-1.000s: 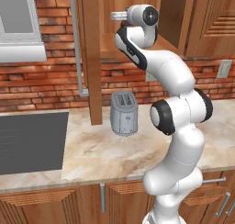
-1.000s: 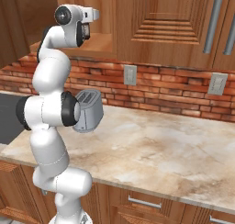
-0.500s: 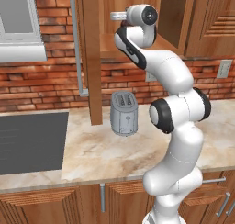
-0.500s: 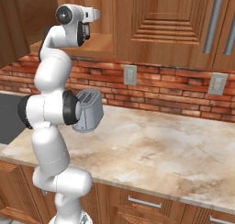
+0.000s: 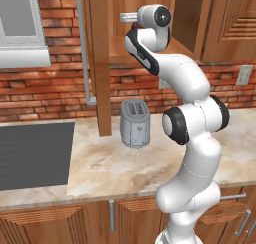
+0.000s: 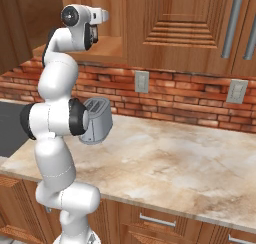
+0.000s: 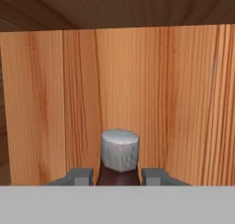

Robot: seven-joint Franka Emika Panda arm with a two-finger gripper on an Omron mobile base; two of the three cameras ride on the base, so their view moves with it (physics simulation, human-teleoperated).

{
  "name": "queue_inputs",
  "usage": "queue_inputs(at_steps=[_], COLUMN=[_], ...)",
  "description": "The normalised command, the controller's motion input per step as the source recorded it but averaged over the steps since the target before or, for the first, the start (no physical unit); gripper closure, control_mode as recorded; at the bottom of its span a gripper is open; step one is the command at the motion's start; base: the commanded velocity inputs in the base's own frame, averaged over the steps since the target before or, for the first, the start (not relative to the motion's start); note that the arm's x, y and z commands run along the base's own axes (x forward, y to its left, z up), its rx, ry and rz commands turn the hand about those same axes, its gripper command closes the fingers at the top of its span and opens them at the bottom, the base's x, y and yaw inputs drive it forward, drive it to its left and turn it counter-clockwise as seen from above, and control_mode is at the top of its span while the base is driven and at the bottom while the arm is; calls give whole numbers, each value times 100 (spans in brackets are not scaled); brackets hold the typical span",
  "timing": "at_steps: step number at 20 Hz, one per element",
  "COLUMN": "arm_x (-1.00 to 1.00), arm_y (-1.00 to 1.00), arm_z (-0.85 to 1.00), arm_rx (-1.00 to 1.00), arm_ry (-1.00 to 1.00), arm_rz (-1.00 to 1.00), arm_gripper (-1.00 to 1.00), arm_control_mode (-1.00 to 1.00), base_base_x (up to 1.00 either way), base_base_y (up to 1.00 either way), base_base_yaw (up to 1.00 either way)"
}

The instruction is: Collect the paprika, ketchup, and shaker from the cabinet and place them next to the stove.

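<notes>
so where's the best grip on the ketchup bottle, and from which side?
On the dark neck just below the pale cap of the ketchup bottle, coming in level from the cabinet's open front. It stands upright and the neck is narrow; the gripper is closed there, one finger on each side.

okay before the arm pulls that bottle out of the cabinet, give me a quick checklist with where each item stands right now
1. Gripper shut on the bottle: ok, fingers flank its dark neck.
2. Which bottle it is: cannot tell; grey cap, label hidden.
3. Bottle upright: ok.
4. Cabinet door open for withdrawal: ok.
5. Counter space free: ok, apart from the toaster.
6. Stove side reachable: cannot tell.
</notes>
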Motion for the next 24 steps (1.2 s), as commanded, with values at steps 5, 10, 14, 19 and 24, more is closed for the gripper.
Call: queue_inputs(at_steps=[5,10,14,19,24], arm_x=[0,-4,-23,-33,-81], arm_y=[0,-1,-7,-7,-16], arm_z=[0,-1,-3,-1,0], arm_rx=[0,0,0,1,3], arm_ry=[0,0,0,-1,-9], arm_rz=[0,0,0,0,0], arm_gripper=[100,100,100,100,100], arm_control_mode=[-100,-100,-100,-100,-100], base_base_x=[0,0,0,0,0], base_base_y=[0,0,0,0,0], base_base_yaw=[0,0,0,0,0])
